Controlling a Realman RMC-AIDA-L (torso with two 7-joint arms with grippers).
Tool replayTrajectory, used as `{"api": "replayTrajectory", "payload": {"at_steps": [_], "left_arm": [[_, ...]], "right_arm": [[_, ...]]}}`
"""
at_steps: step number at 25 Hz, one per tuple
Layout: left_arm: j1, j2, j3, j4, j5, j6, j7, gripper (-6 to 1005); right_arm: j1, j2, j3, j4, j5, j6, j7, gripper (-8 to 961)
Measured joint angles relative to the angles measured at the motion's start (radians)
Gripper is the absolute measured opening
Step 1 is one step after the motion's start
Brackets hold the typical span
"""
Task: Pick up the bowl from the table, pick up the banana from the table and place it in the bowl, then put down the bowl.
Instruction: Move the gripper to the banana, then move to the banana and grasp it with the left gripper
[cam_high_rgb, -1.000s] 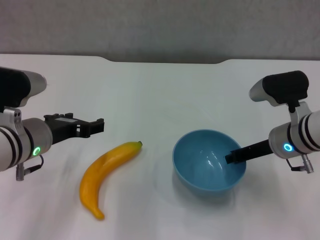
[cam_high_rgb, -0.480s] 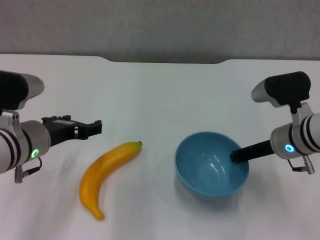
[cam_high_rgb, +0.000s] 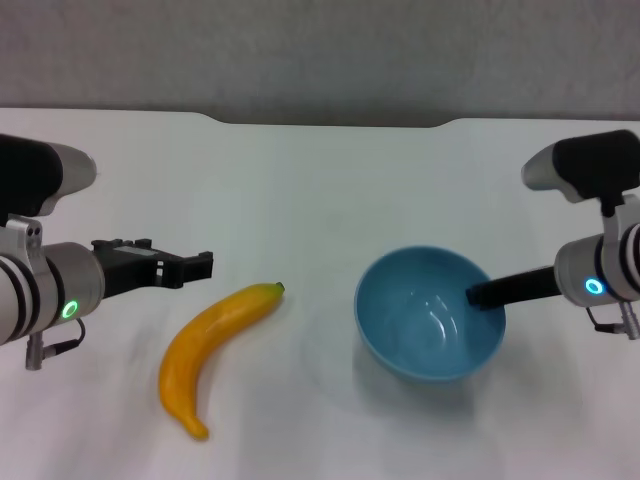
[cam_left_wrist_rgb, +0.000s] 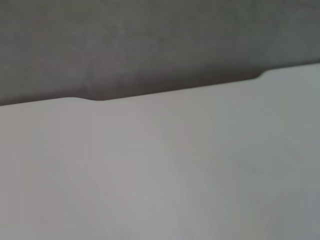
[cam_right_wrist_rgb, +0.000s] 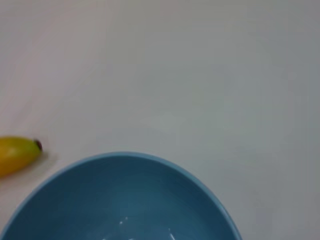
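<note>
While the right tool (cam_high_rgb: 487, 295) grips the blue bowl (cam_high_rgb: 430, 312) by its rim at lower right, lifting it level should keep that hold secure. Banana (cam_high_rgb: 213, 340) lies on the table (cam_high_rgb: 320, 180) at lower left, just below the open left tool (cam_high_rgb: 200, 267).

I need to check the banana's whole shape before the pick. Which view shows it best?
The head view: the banana lies fully visible on the table, curved, stem toward the bowl. The right wrist view catches only its stem end; the left wrist view shows none of it.
</note>
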Motion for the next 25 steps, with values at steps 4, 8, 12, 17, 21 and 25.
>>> {"api": "replayTrajectory", "payload": {"at_steps": [4,8,12,17,21,25], "left_arm": [[0.018,0.000,-0.002,-0.048,0.000,-0.058,0.044,880],[0.012,0.000,-0.001,-0.057,-0.001,-0.131,0.082,880],[-0.011,0.000,0.001,-0.008,-0.001,-0.145,0.108,880],[-0.041,-0.002,0.007,0.051,-0.031,-0.123,0.122,881],[-0.062,-0.005,0.014,0.101,-0.040,-0.097,0.137,883],[-0.086,-0.004,0.022,0.166,-0.033,-0.053,0.139,884]], "right_arm": [[-0.029,-0.001,0.004,0.071,0.003,0.012,0.004,32],[-0.048,-0.001,0.011,0.101,0.002,0.022,0.004,34],[-0.058,-0.001,0.015,0.119,0.002,0.024,0.005,36],[-0.056,0.000,0.009,0.124,0.002,0.024,0.005,39],[-0.052,0.000,0.008,0.129,0.004,0.025,0.005,41],[-0.056,0.000,0.010,0.145,0.005,0.033,0.004,43]]}}
